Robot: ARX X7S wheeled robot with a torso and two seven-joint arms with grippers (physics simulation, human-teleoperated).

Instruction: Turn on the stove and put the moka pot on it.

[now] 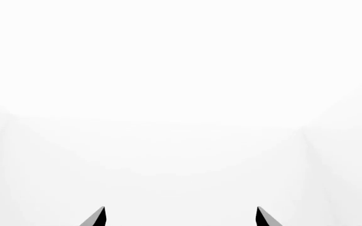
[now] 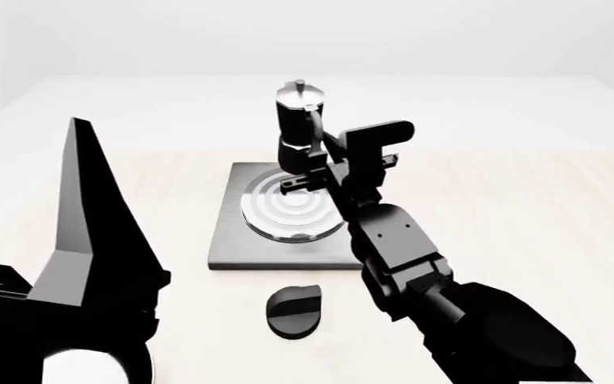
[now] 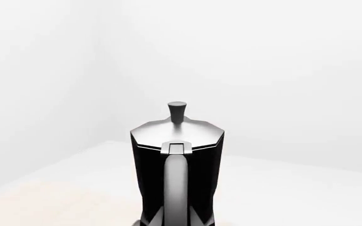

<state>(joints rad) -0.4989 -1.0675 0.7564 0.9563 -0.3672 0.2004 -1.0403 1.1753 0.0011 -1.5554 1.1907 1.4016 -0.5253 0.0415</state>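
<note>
Right tool (image 2: 309,164) gripping moka pot (image 2: 297,128) over stove (image 2: 285,214), only head view shows stove

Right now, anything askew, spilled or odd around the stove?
Nothing stands out. The moka pot is upright with its lid on, held by the right gripper at the handle, above the stove's far edge. The knob sits apart in front of the slab. No spill visible.

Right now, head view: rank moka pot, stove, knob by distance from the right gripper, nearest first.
1. moka pot: at the right gripper, which sits at its handle side, above the slab's far edge.
2. stove: flat slab directly below the gripper.
3. knob: on the table in front of the slab, clearly farthest.
</note>
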